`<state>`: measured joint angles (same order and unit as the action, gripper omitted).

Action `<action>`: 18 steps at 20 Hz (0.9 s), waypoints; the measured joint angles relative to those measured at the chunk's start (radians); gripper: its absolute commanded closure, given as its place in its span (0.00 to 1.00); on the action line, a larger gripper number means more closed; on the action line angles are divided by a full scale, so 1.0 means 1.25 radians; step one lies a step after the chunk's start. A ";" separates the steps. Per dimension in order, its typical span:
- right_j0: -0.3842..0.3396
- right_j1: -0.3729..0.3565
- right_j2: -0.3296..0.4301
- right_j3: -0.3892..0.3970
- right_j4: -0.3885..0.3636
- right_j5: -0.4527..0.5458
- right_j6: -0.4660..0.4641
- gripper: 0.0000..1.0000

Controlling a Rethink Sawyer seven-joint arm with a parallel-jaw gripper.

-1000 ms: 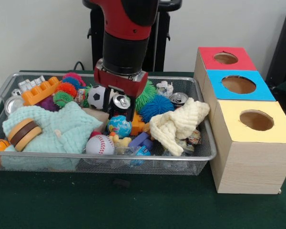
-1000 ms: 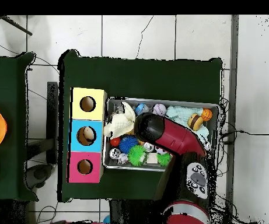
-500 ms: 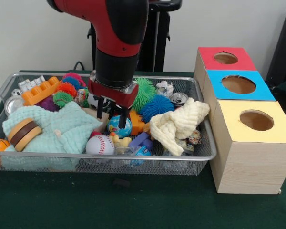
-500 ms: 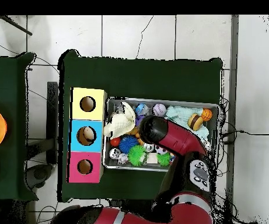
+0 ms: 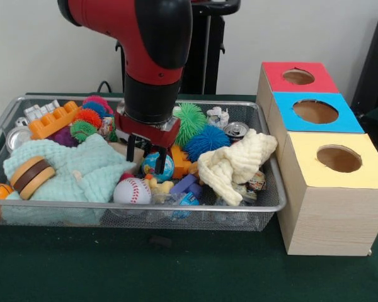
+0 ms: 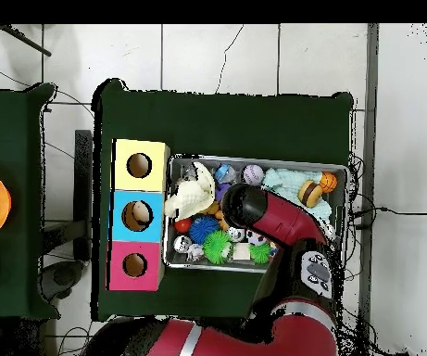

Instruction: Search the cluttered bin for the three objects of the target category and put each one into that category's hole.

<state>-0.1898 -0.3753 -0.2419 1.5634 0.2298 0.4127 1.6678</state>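
Front view: the gripper (image 5: 147, 153) is held open just above the globe ball (image 5: 157, 167), near the bin's (image 5: 264, 211) middle. It should be lowered straight, then squeezed gently.

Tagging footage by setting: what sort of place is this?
Probably a robotics lab test bench: a wire bin crammed with toys, a wooden sorting box with three coloured holes, on a green-covered table over tiled floor.
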 measured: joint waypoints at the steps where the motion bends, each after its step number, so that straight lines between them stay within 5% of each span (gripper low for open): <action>1: 0.000 0.002 0.000 -0.003 0.000 0.000 0.000 0.00; 18: -0.001 0.050 0.006 -0.079 -0.001 0.019 0.000 0.00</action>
<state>-0.1912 -0.3131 -0.2349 1.4642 0.2288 0.4368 1.6676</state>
